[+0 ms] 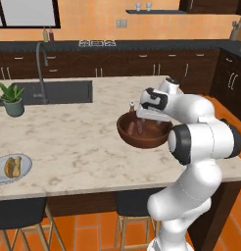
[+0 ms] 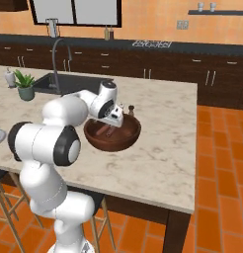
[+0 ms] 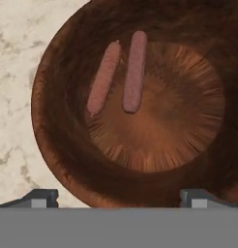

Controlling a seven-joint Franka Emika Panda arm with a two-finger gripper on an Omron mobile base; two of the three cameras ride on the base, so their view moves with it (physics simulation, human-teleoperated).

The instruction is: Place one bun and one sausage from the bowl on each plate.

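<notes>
Inside, grainy round bowl [image 3: 53, 145], smooth sausages [image 3: 133, 71]

Even, soft rendered light throughout; faint shadows, no glare, slightly blurry and low in resolution.

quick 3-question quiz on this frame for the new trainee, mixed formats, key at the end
1. True or false: the bowl holds two sausages lying side by side.
2. Multiple choice: the plate at the counter's left edge holds: A) nothing, B) a bun, C) a potted plant.
3. Fill in: the hand hovers above the ____, fingertips spread wide.

Key: 1 true; 2 B; 3 bowl.
</notes>
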